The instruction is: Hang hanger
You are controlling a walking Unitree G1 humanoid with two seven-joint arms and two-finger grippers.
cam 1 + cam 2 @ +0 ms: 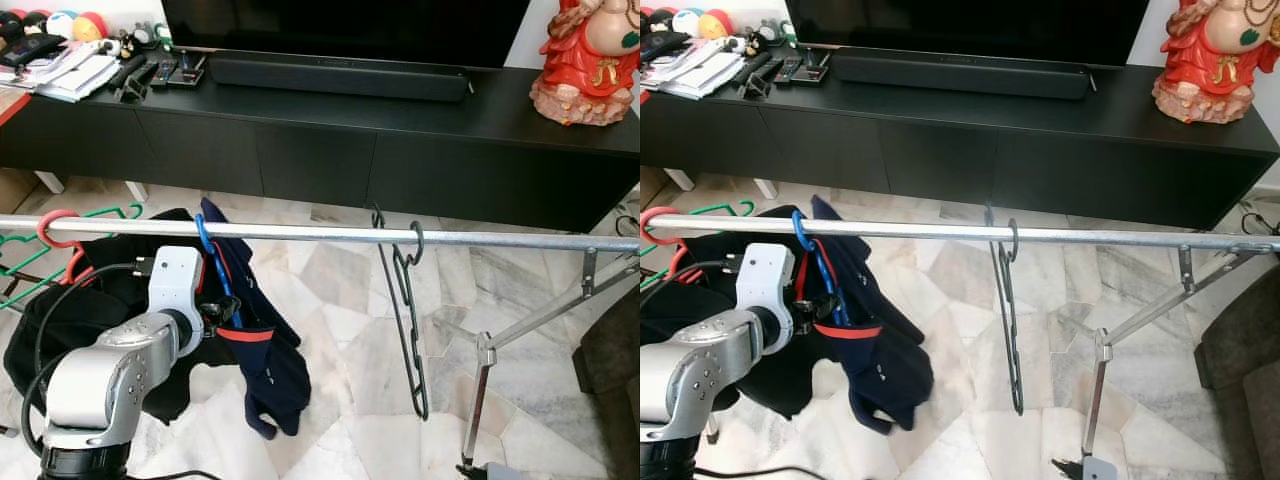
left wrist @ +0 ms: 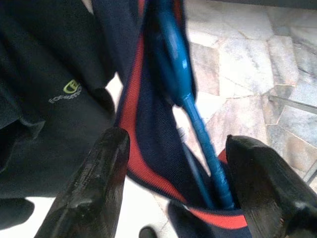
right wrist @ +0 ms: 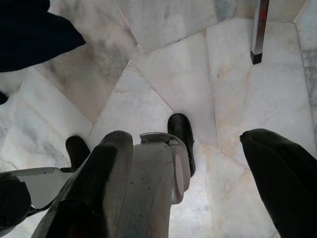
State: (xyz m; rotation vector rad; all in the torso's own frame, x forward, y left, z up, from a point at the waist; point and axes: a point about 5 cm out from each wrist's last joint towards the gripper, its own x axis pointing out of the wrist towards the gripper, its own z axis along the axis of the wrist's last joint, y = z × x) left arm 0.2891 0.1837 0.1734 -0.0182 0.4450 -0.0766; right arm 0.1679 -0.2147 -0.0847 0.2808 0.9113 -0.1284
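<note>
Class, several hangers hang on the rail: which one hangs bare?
The black hanger near the rail's middle; the blue hanger carries a navy garment.

The robot's silver metal left arm (image 1: 105, 375) was built of rounded, brushed segments, studded with small dark screw holes, and sat on a black ribbed collar at its base. A white, blocky wrist housing (image 1: 176, 281) capped it, with a black cable (image 1: 70, 300) looping from the housing back toward the elbow (a red hanger showed beside it). The left gripper (image 2: 171, 186) ended in two thick, matte black fingers (image 2: 91, 188), scuffed and slightly glossy at the edges. The right gripper (image 3: 198, 173) had the same broad black fingers (image 3: 282, 173), above a grey metal leg (image 3: 148, 188) and black rounded foot (image 3: 182, 139).
</note>
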